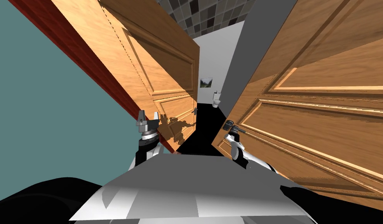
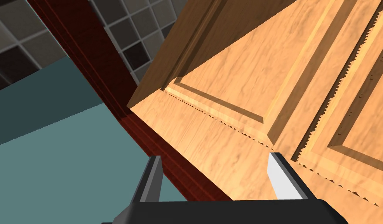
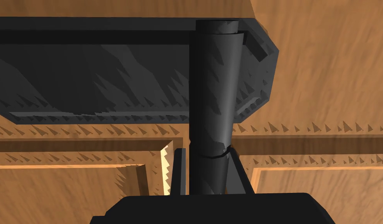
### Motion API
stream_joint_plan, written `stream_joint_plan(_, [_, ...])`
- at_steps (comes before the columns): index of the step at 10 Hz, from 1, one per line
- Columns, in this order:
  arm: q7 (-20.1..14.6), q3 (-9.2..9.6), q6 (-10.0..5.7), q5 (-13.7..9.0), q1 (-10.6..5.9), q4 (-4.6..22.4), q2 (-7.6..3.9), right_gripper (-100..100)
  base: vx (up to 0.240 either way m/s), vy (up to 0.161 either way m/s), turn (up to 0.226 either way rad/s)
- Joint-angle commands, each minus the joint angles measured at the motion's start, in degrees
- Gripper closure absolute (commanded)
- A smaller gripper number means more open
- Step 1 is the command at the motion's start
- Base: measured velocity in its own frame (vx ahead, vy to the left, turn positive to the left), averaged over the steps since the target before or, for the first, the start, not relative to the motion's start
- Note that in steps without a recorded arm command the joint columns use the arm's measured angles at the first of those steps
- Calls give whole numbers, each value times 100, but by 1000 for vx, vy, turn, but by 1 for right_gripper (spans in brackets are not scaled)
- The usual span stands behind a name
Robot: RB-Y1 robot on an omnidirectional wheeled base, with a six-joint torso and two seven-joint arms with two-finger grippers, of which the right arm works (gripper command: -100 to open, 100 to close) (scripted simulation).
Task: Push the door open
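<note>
A panelled wooden door point(image 1: 315, 116) stands ajar on my right, its dark lever handle point(image 1: 236, 128) near its free edge. My right gripper point(image 1: 233, 134) is shut on that handle; in the right wrist view the dark lever point(image 3: 212, 97) runs up from between the fingers point(image 3: 179, 171), in front of its dark backplate point(image 3: 109, 70). My left gripper point(image 1: 147, 118) is open and holds nothing. In the left wrist view it point(image 2: 216, 171) faces a second wooden door leaf point(image 2: 264, 77) and the dark red frame point(image 2: 109, 77).
The left door leaf point(image 1: 159, 66) also stands ajar, with a teal wall point(image 1: 43, 109) beside its red frame point(image 1: 89, 62). Between the two doors is a narrow gap with a black area point(image 1: 202, 132). Beyond it are a white wall, a small picture point(image 1: 206, 82) and a toilet point(image 1: 216, 99).
</note>
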Motion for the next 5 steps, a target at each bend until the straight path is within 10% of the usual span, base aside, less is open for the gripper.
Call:
stream_joint_plan(1, [234,-198,-101,-60,-89,31,70,100,50,-77,15])
stream_joint_plan(5, [754,-640,-326,-194,-288,100,226,100,66,-112,42])
